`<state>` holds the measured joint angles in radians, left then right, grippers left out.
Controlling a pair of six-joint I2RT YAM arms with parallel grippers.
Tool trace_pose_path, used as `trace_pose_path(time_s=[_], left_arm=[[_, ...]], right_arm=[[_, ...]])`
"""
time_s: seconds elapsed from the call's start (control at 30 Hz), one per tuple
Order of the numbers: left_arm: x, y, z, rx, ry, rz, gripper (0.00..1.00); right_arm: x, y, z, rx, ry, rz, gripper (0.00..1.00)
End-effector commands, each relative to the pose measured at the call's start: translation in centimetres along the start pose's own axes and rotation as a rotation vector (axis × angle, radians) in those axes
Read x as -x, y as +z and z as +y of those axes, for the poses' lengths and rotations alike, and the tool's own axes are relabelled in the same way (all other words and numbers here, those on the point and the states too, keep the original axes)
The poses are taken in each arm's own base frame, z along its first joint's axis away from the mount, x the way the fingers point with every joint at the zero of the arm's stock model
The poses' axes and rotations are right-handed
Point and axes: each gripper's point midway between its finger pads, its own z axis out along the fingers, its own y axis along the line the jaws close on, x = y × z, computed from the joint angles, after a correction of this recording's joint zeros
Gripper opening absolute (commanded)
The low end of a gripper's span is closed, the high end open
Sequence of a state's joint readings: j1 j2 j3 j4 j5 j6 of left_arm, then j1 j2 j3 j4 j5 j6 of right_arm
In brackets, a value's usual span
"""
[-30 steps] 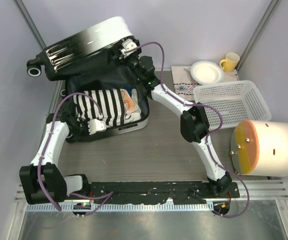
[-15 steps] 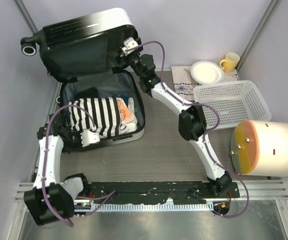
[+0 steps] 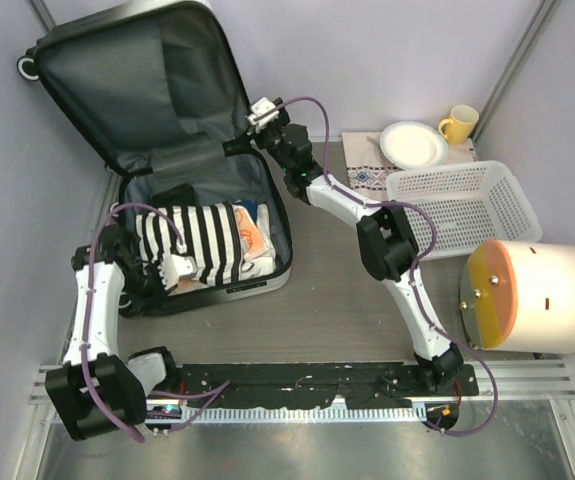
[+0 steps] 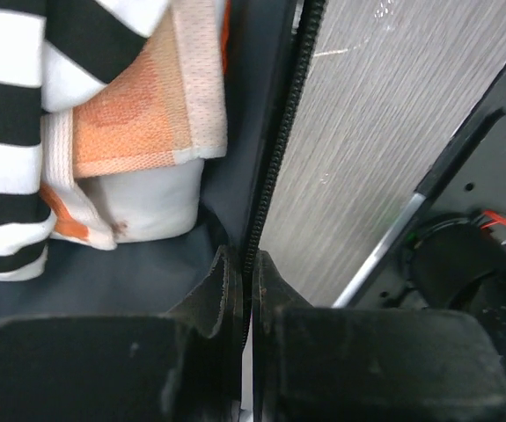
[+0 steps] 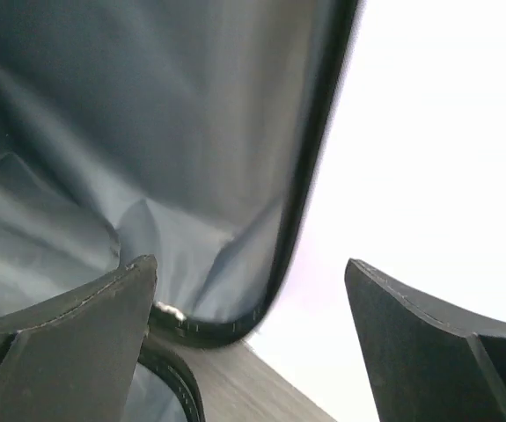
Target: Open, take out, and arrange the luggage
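Grey lining fully exposed: the luggage [image 3: 152, 110] sits at the far-left of the table [image 3: 317, 300], lid swung up and leaning back toward the far-left corner, lower shell flat on the table; "open" step looks done, "take out" not yet begun.

Inside the lower shell: a black-and-white striped garment [image 3: 202, 240] on top, an orange-and-white cloth item [image 3: 252, 228] just beside it toward the right wall; 1 dark piece behind the stripes, too unclear to name.

Left gripper [image 4: 245, 264]: fingers pressed together on the zipper edge at the shell's near rim, pinching it; reads as bracing the case.

Right gripper [image 5: 251, 272]: fingers spread wide, at the lid's right edge near the hinge; the edge runs between them, neither finger clamping it; cannot tell whether either touches.

Next move, my read: lid must stand on its own before the right arm leaves it; cannot tell if it will. Then 1 arm goes down into the shell for the striped garment; soft fabric, so pinch a fold from above and lift clear of the rim.

White slatted basket [image 3: 454, 172] stands well apart on the right; a likely drop spot, but that is a guess.
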<state>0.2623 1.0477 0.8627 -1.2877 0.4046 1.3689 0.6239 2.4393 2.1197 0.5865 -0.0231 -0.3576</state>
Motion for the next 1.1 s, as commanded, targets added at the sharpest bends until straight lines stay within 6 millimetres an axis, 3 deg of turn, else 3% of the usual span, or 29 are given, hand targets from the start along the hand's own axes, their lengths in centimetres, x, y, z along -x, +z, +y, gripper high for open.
trace_pose_path(time_s=[0.0,0.13,0.2,0.23,0.27,0.3,0.37,0.4,0.43,0.47,0.6,0.7,0.77,0.8,0.83,0.9,0.97,1.07], left_arm=[[0.8,-0.7,3.7,0.092,-0.252,-0.016,0.00],[0.6,-0.5,6.5,0.175,-0.295,-0.011,0.00],[-0.2,-0.8,8.4,0.262,-0.295,0.021,0.00],[-0.5,-0.8,8.8,0.281,-0.297,0.031,0.00],[-0.8,-0.9,9.2,0.304,-0.294,0.039,0.00],[-1.1,-1.2,10.3,0.355,-0.290,0.054,0.00],[-1.5,-1.3,11.3,0.396,-0.306,0.065,0.00],[-2.0,-1.5,12.6,0.442,-0.316,0.084,0.00],[-2.0,-1.9,13.5,0.471,-0.330,0.083,0.00],[-2.0,-2.2,14.2,0.493,-0.352,0.087,0.00],[-2.3,-4.3,18.3,0.589,-0.443,0.078,0.00],[-2.3,-4.8,19.7,0.603,-0.485,0.080,0.00],[-1.9,-4.6,19.3,0.571,-0.486,0.064,0.16],[-1.6,-4.8,19.1,0.563,-0.486,0.055,0.28],[-1.4,-4.8,18.7,0.548,-0.486,0.050,0.51],[-0.6,-5.3,17.5,0.533,-0.482,0.016,0.64],[0.6,-6.4,16.5,0.545,-0.461,-0.032,0.99],[1.6,-7.9,15.5,0.573,-0.480,-0.078,1.00]], right_arm=[[8.7,-1.2,-2.9,-0.018,0.022,-0.139,0.94],[9.9,-3.3,-2.1,0.032,0.107,-0.109,0.94],[10.3,-5.3,-1.7,0.068,0.130,-0.069,0.93],[9.9,-6.2,-1.0,0.108,0.139,-0.033,0.93],[7.9,-7.6,0.0,0.134,0.166,0.031,0.93],[9.6,-8.8,-0.3,0.144,0.174,0.028,0.92],[6.8,-11.4,1.5,0.208,0.219,0.143,0.91],[8.2,-12.4,1.3,0.217,0.226,0.139,0.91],[6.1,-13.9,2.2,0.241,0.242,0.213,0.90],[6.2,-14.7,2.5,0.259,0.251,0.228,0.90],[4.7,-17.9,2.5,0.268,0.289,0.364,0.90],[4.4,-19.6,1.8,0.254,0.305,0.433,0.89],[4.6,-20.3,1.0,0.232,0.311,0.451,0.89],[4.1,-20.8,0.4,0.214,0.314,0.481,0.89],[3.7,-21.3,0.0,0.199,0.323,0.515,0.89],[3.1,-22.4,-1.9,0.142,0.332,0.565,0.89],[3.2,-23.2,-3.4,0.102,0.329,0.587,0.89],[2.2,-25.2,-6.6,0.011,0.329,0.670,0.89]])
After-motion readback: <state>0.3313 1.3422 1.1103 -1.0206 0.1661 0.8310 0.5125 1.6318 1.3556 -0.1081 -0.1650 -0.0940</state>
